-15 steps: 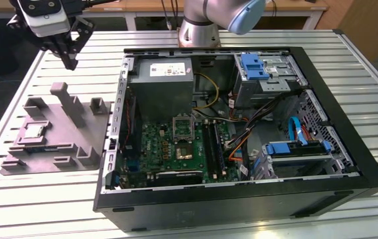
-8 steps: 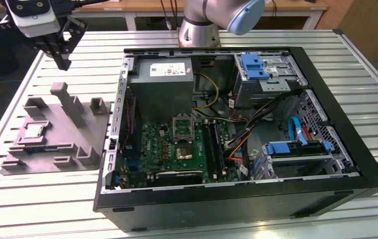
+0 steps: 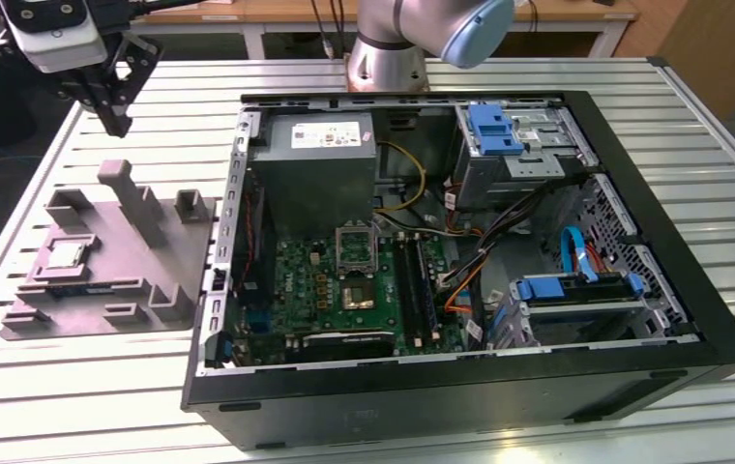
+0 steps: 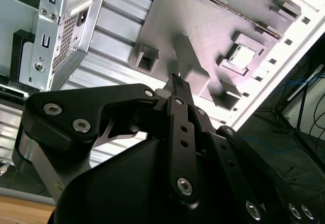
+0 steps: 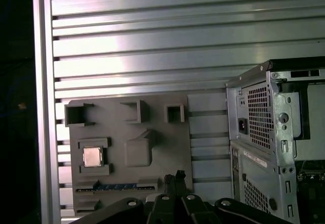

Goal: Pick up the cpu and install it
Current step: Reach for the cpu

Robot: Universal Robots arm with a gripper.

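The cpu (image 3: 62, 254) is a small silvery square lying in a recess of the grey plastic tray (image 3: 148, 280), at the exterior view's left. Both wrist views show it in that recess, cpu (image 4: 242, 56) (image 5: 92, 156), on the tray (image 4: 172, 16) (image 5: 162, 132). My gripper (image 3: 116, 126) hangs high above the table beyond the tray's far edge, well apart from the cpu. Its black fingers meet at the tips, gripper (image 4: 176, 79) (image 5: 175, 176), and nothing is between them. The motherboard's socket (image 3: 356, 246) sits inside the open computer case.
The open black computer case (image 3: 471, 377) lies on the slatted metal table (image 3: 32, 387), right of the tray. Inside are a grey power-supply box (image 3: 322, 164), cables and blue drive brackets (image 3: 494, 130). Upright blocks (image 3: 129, 193) rise from the tray.
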